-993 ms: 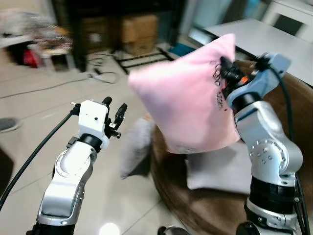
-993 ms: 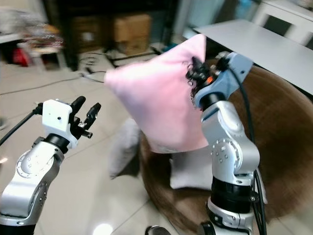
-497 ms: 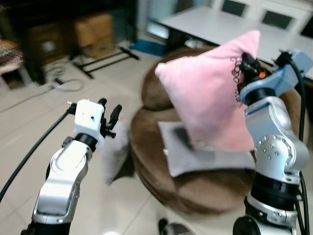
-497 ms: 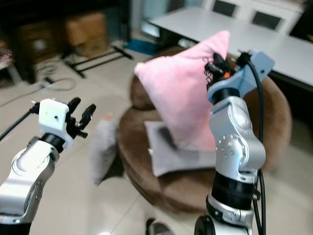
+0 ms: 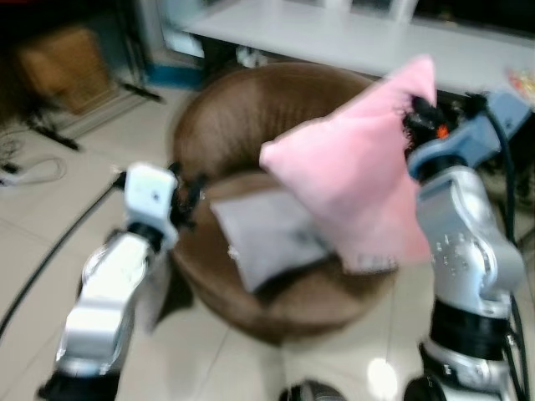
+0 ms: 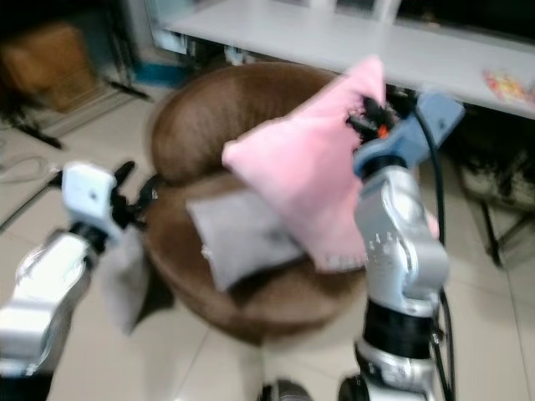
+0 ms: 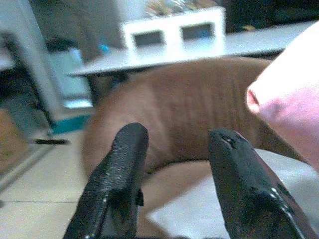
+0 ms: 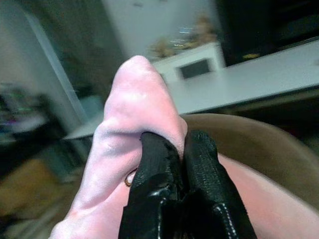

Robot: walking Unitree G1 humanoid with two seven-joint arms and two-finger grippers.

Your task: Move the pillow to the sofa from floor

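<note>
- The right gripper [image 8: 180, 149] was clamped on a top corner of the pink pillow [image 5: 355, 188], its two black fingers pinched together over a fold of fabric — a thin hold, by the look of it.
- The pillow hung in the air from that corner, above the right part of the round brown sofa [image 5: 251, 109], off the floor [image 5: 50, 217] and not yet resting on the seat.
- A grey cushion [image 5: 267, 234] lay on the seat, partly under the hanging pillow; a second grey cushion [image 6: 125, 280] leaned against the sofa's outer side, near the left arm.
- The left gripper [image 7: 174, 174] was spread wide and held nothing, hovering beside the sofa's left edge and facing across the seat.
- A long white tabletop [image 5: 334, 38] ran behind the sofa.
- Risks, as a judgement:
  - The head views were blurred, so the robot was likely in motion — a swing of the pillow could tug the fabric out of the pinch.
  - Much of the pillow hung toward the sofa's right rim; let go there, it might slide off to the floor instead of settling on the seat.
  - Dropped onto the grey cushion, it could sit tilted and roll away.
</note>
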